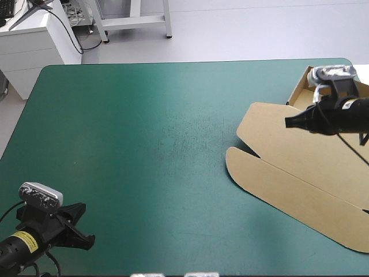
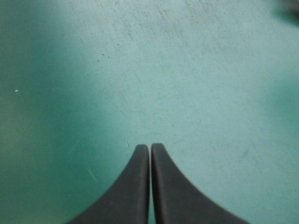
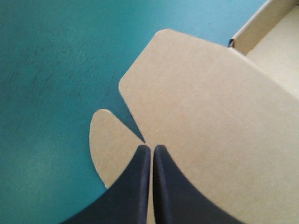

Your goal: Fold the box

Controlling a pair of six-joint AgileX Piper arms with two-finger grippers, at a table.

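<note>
Black fingers of the left gripper (image 2: 150, 147) are pressing together into one point and holding nothing. Under them only the bare teal-green cover (image 2: 187, 70) is showing.

The right gripper (image 3: 152, 147) is squeezing its fingers tight together too, with nothing between them. Its tip is pointing at the little notch where the round flap (image 3: 105, 149) is meeting the big flat panel (image 3: 201, 107). The tip is not touching the board.

Both of these are parts of the box (image 1: 300, 167), which is lying at the right side of the table. Most of it is lying flat. Only the tray part (image 1: 301, 86), near the far right corner, is standing with its walls up.

The work on the flat part looks like it is only just beginning. To do it well, the right gripper would likely need to open first and slide one finger under the flap's edge. Then it could pinch and lift slowly, so the board is bending on its crease and not sliding away. The left gripper could come over to hold the panel down.

The right arm is reaching in from the right, over the box, with its gripper pointing left and a bit down. The left arm is sitting low at the near left corner, well apart from the box.
</note>
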